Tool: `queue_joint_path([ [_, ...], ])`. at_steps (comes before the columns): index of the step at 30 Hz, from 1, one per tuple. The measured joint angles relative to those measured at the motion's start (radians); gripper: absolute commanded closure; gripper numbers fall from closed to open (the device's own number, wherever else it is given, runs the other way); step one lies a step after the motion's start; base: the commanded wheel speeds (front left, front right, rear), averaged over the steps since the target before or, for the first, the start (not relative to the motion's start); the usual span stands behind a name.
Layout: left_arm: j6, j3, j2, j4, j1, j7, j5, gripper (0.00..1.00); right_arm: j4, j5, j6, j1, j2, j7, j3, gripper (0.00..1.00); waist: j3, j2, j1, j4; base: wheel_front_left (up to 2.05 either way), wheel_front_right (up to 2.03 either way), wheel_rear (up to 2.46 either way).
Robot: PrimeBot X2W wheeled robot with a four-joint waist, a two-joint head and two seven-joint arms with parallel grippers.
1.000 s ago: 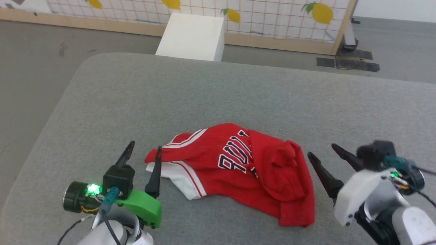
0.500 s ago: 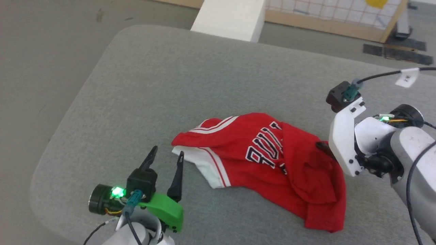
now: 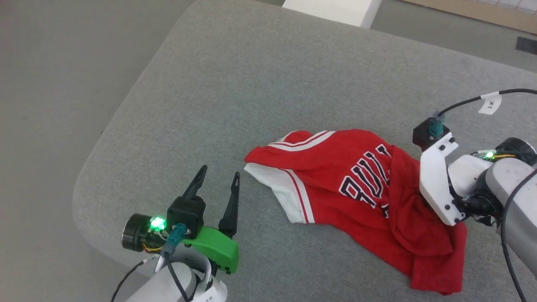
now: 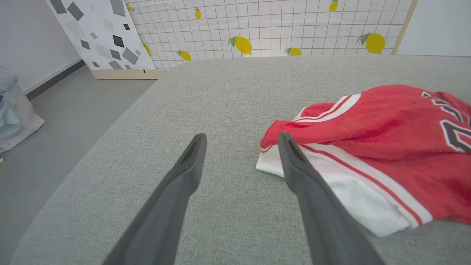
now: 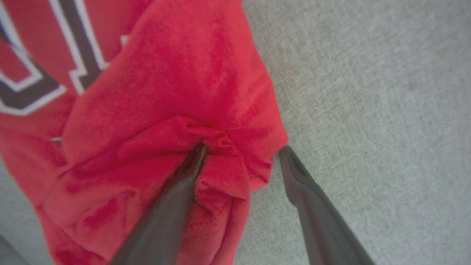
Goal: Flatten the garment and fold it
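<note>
There are one garment (image 3: 335, 176), two claws (left claw (image 3: 221, 171), right claw (image 5: 243, 147)) and one grey surface (image 3: 251, 84).

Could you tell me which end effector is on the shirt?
The right end effector: its open fingers straddle a bunched red fold of the shirt. The left end effector is open beside the white sleeve.

garment (image 3: 335, 180): red, white sleeve, striped trim, dark lettering | table (image 3: 251, 84): grey
</note>
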Motion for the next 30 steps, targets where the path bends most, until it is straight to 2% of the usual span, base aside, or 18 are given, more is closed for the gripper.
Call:
queue_joint_path([
  [1, -0.002, 0.003, 0.0, 0.002, 0.0, 0.0, 0.001, 0.0, 0.001, 0.0, 0.0, -0.003, -0.002, -0.009, 0.004, 0.76, 0.006, 0.0, 0.0, 0.004, 0.0, 0.0, 0.0],
  [2, -0.002, 0.007, 0.0, 0.003, 0.0, 0.0, 0.003, 0.0, 0.002, 0.0, 0.0, -0.003, -0.002, -0.019, 0.004, 1.0, 0.008, 0.0, 0.0, 0.006, 0.0, 0.0, 0.0],
  [6, -0.007, 0.022, 0.001, 0.012, 0.0, -0.001, 0.006, 0.0, 0.012, 0.009, 0.0, -0.003, 0.015, -0.096, -0.002, 1.0, 0.003, 0.0, 0.0, -0.001, 0.0, 0.0, 0.0],
  [10, -0.016, 0.026, 0.004, 0.018, 0.001, -0.002, 0.005, 0.0, 0.021, 0.028, 0.0, 0.004, 0.026, -0.193, -0.05, 1.0, -0.017, 0.0, 0.0002, -0.022, 0.0, 0.0, 0.0],
  [17, -0.021, 0.029, 0.022, 0.019, 0.015, 0.005, -0.012, 0.0, -0.037, 0.033, 0.0, 0.021, -0.026, -0.322, -0.2, 1.0, -0.076, 0.0, 0.0002, -0.093, 0.0, 0.0, 0.0],
  [24, -0.02, 0.032, 0.042, 0.008, 0.057, 0.023, -0.032, 0.0, -0.132, -0.065, 0.0, 0.188, -0.099, -0.315, -0.398, 1.0, -0.138, 0.0, 0.0002, -0.18, 0.0, 0.0, 0.0],
  [27, -0.02, 0.031, 0.045, -0.004, 0.07, 0.028, -0.04, 0.0, -0.195, -0.133, 0.0, 0.304, -0.108, -0.273, -0.492, 1.0, -0.162, 0.0, 0.0002, -0.216, 0.0, 0.0, 0.0],
  [30, -0.02, 0.031, 0.048, -0.013, 0.072, 0.035, -0.058, 0.0, -0.272, -0.208, 0.0, 0.443, -0.084, -0.204, -0.586, 1.0, -0.183, 0.0, 0.0001, -0.248, 0.0, 0.0, 0.0],
])
